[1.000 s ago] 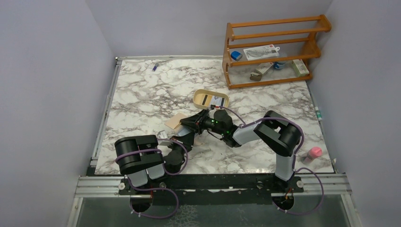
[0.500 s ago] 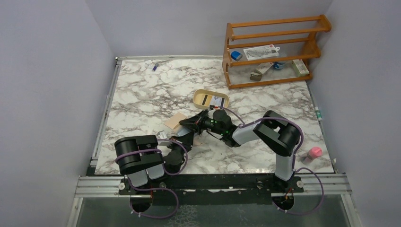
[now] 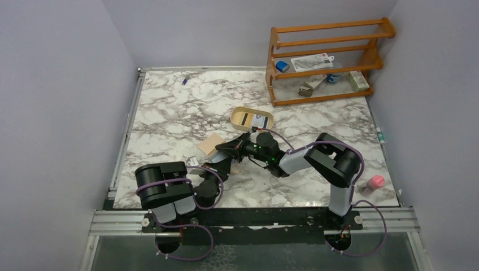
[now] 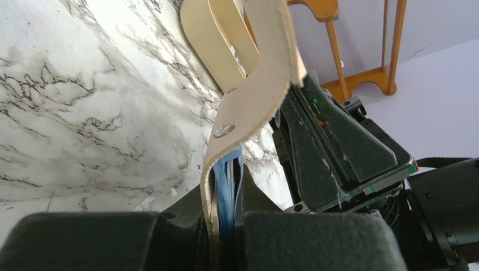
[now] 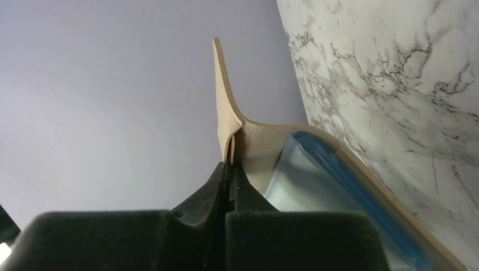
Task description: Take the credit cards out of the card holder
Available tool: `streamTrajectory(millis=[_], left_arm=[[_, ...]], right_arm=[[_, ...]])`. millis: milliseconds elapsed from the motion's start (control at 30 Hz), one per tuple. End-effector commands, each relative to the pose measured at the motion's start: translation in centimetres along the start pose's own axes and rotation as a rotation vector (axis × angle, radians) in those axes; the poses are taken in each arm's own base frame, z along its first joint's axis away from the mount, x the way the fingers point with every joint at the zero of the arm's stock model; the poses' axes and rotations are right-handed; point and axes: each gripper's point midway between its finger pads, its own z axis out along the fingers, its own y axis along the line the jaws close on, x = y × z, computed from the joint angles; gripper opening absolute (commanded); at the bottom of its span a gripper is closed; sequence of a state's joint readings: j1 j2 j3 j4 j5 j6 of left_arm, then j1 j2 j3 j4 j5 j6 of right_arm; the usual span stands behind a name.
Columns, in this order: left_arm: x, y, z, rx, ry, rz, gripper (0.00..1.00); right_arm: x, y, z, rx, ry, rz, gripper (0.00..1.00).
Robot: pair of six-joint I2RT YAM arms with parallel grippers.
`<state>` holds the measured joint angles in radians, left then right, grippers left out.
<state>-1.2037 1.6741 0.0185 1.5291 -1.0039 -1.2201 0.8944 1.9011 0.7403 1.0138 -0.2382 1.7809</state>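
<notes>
The left gripper (image 4: 226,199) is clamped narrow on the card holder (image 4: 257,84), with the blue plastic sleeves (image 4: 227,179) sandwiched inside it. The holder is held over the marble table (image 3: 169,113). The right gripper (image 5: 227,169) is pinched tight on its flap.

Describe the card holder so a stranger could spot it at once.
On the marble table, look close to the oval tan tray, where the left gripper and right gripper meet. The card holder is the flat tan piece both clamp; unlike the tray, it is folded, with blue plastic sleeves inside.
</notes>
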Motion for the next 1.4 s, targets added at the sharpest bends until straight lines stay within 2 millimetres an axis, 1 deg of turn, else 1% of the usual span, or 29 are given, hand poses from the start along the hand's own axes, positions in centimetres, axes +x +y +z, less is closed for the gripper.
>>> streamTrajectory(millis=[0, 200, 333, 500, 667, 867, 1067, 1133, 1233, 1300, 1367], left_arm=[[-3.8, -3.3, -0.5, 0.097, -0.091, -0.218, 0.00], [-4.9, -3.6, -0.3, 0.103, -0.124, -0.211, 0.00], [-5.7, -3.9, -0.1, 0.111, -0.147, -0.209, 0.00], [-6.7, -4.1, 0.0, 0.117, -0.170, -0.191, 0.00], [-8.1, -4.0, -0.1, 0.117, -0.206, -0.162, 0.00], [-9.2, -2.9, -0.6, 0.081, -0.226, -0.124, 0.00], [-9.6, -1.7, -1.1, 0.031, -0.213, -0.047, 0.00], [-10.3, -1.3, -1.6, 0.027, -0.225, -0.034, 0.00], [-10.8, -0.8, -1.9, 0.013, -0.230, 0.018, 0.00], [-11.0, -1.3, -2.1, 0.028, -0.228, 0.043, 0.00], [-10.6, -1.5, -2.0, 0.032, -0.208, 0.058, 0.00]], right_arm=[[1.5, 1.0, -1.3, -0.031, 0.049, -0.009, 0.01], [1.6, -0.4, -2.4, -0.008, 0.053, 0.008, 0.01], [2.1, -1.1, -2.6, 0.005, 0.067, 0.015, 0.01], [2.6, -1.1, -3.0, -0.023, 0.087, 0.021, 0.01], [2.7, -0.8, -4.2, -0.037, 0.069, 0.004, 0.01], [2.2, 0.3, -4.8, -0.046, 0.016, -0.059, 0.01], [0.9, 1.6, -5.1, -0.062, -0.066, -0.132, 0.01], [0.4, 2.4, -5.0, -0.067, -0.090, -0.166, 0.01], [-0.9, 3.9, -5.1, -0.074, -0.140, -0.228, 0.01], [-2.0, 5.0, -5.3, -0.077, -0.178, -0.276, 0.01], [-3.2, 6.2, -5.6, -0.071, -0.208, -0.336, 0.01]])
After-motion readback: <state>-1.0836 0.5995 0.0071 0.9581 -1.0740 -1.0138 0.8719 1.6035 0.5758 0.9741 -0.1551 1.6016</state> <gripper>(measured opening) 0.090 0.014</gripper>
